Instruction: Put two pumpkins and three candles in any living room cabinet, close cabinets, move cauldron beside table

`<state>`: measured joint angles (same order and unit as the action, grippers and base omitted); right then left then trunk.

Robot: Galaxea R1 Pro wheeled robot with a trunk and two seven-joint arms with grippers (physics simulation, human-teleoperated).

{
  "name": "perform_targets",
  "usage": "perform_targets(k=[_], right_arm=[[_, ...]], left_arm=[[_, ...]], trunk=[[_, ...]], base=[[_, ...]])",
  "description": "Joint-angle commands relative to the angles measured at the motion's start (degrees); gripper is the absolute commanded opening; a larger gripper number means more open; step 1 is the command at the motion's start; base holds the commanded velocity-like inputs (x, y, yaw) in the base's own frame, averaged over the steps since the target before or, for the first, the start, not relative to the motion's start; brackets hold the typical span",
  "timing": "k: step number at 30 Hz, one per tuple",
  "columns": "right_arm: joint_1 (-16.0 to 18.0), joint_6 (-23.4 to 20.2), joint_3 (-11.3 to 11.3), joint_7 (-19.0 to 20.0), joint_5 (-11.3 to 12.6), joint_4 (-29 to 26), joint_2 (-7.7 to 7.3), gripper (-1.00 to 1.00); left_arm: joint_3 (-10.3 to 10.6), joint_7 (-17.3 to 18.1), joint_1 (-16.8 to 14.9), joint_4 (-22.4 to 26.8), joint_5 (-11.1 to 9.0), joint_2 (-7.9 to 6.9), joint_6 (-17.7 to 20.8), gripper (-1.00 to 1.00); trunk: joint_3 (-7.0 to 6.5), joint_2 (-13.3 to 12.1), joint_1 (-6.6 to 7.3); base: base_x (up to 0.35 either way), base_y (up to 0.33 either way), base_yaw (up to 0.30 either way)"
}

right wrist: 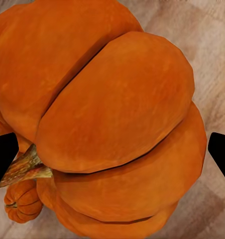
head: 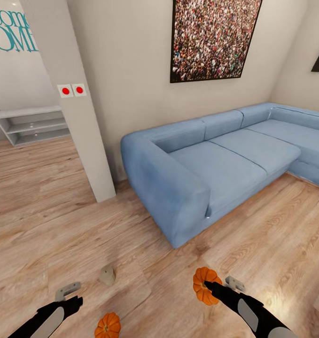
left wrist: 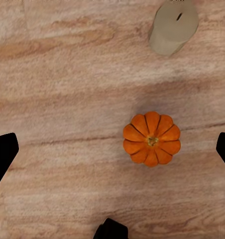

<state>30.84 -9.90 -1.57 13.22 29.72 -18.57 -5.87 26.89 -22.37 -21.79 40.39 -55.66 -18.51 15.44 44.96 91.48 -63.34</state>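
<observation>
Left gripper is hanging low over the wooden floor with its fingers standing apart and nothing between them. Just ahead of it and a little toward the robot's right, one candle is sitting upright on the boards; nearer the robot than that candle, a second pumpkin is lying on the floor, stem up. In the left wrist view that pumpkin is sitting between the spread fingertips but off to one side, with the candle beyond it.

Right gripper is clamping on the first pumpkin, which is being carried clear of the floor; the right wrist view is showing its ribbed orange body pressed close between the dark fingertips, with the floor pumpkin small beneath it.

Beyond the right gripper, a blue sofa is standing along the wall. No cabinet is appearing, so I cannot tell what any of them is holding. Judging by this, the collecting step is under way: the next move is calling for centring the open left gripper over the floor pumpkin, lowering and closing, then driving off to find a cabinet
</observation>
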Motion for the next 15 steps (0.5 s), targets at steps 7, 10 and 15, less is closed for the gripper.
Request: perform_targets(k=[7, 10, 15], right_arm=[[0.01, -0.28, -0.19, 0.05, 0.51, -0.06, -0.10, -1.00], [0.01, -0.24, -0.19, 0.05, 0.51, -0.06, -0.10, -1.00], [0.01, 0.04, -0.19, 0.09, 0.45, 0.01, -0.29, -1.00]], left_arm=[[0.31, -0.48, -0.02, 0.12, -0.42, -0.09, 0.04, 1.00], [0.30, -0.48, -0.04, 0.12, -0.42, -0.08, 0.03, 1.00], [0.27, -0.48, -0.07, 0.12, -0.42, -0.11, 0.03, 1.00]], trunk=[[0.05, 0.02, 0.00], [0.05, 0.02, 0.00], [0.05, 0.02, 0.00]], base=[[0.065, 0.002, 0.000], [0.105, 0.006, 0.000], [0.018, 0.001, 0.000]])
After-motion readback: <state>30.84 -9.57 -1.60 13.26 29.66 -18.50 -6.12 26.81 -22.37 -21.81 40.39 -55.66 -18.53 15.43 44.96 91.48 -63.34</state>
